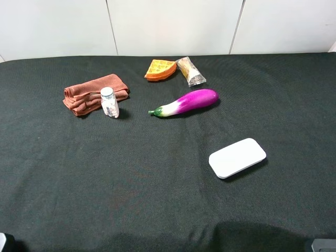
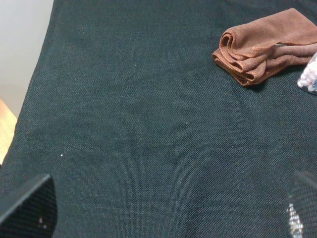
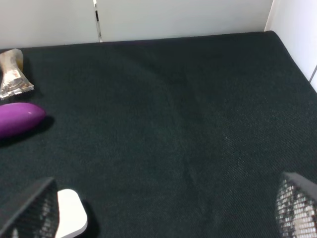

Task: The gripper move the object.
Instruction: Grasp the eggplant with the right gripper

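Observation:
The toy eggplant (image 1: 186,103) lies on the black cloth a little behind the table's middle, purple end to the right, green stem to the left. Its purple tip also shows in the right wrist view (image 3: 19,119). Both grippers are drawn back at the near edge of the table, far from it. The left gripper (image 2: 168,208) is open, with only its two dark fingertips (image 2: 27,208) showing over bare cloth. The right gripper (image 3: 163,210) is open too, its fingertips (image 3: 29,210) wide apart and nothing between them.
A flat white case (image 1: 237,157) lies right of centre and shows in the right wrist view (image 3: 72,218). An orange waffle wedge (image 1: 160,69) and a wrapped snack (image 1: 190,71) lie at the back. A folded brown cloth (image 1: 94,93) and a small white bottle (image 1: 109,102) are at the left.

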